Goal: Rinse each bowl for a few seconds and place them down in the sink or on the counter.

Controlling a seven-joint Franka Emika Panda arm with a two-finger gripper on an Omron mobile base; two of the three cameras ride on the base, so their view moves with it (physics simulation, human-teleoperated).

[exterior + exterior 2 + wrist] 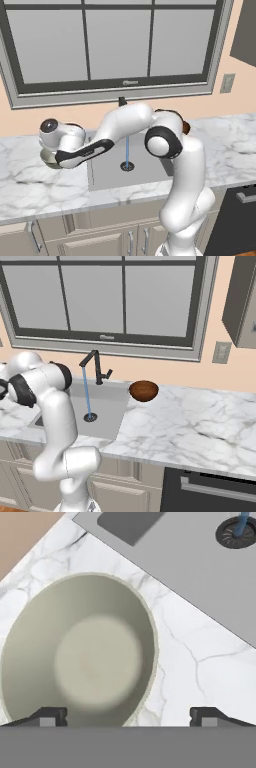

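**Ana:** Marble counter (30, 180) runs under a big window in the left base view, with the grey sink (107, 172) set into it and a thin stream of water (127, 150) falling to the drain (127, 166). The arm reaches left over the counter, and the pale bowl (49, 158) peeks out beneath the hand.

**Ben:** From the right base view, the dark reddish-brown bowl (144, 390) sits on the counter just right of the sink, near the black faucet (96, 367). It looks untouched, so probably its rinse is yet to come.

**Ana:** The hand view looks down into the pale bowl, upright on the marble beside the sink's edge. The gripper (128, 716) has its tips spread wide, holding nothing; one tip overlaps the bowl's rim, the other stands over bare marble.

**Ben:** Risk? Lifting off crooked, that near tip could catch the rim and drag or tip the bowl. The water is also running unattended.

**Ana:** No brand, label or writing can be read anywhere.
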